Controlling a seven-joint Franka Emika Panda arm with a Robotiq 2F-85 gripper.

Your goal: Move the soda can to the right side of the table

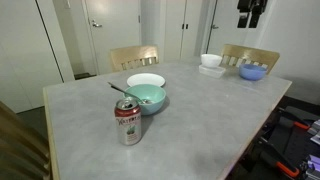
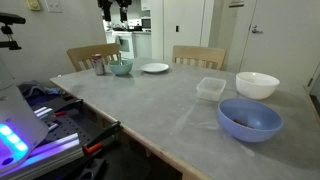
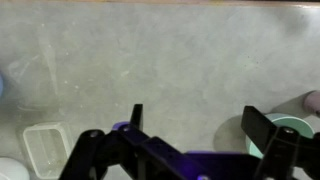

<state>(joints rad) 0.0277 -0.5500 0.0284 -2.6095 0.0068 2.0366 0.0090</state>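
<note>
Gripper hangs high above the table, its fingers spread wide with nothing between them. I see the soda can standing upright on the tabletop, well apart from the gripper and far below it, just beside the teal bowl. My wrist view shows a clear container beneath the gripper, off to one side.

**Soda can upright on the grey table**

The soda can, a small metal cylinder with a silver top and a red-and-white printed label, is standing upright on the table, beside the teal bowl in an exterior view. The table is rectangular, and its mottled grey laminate top is lying level, filling the wrist view.
</note>
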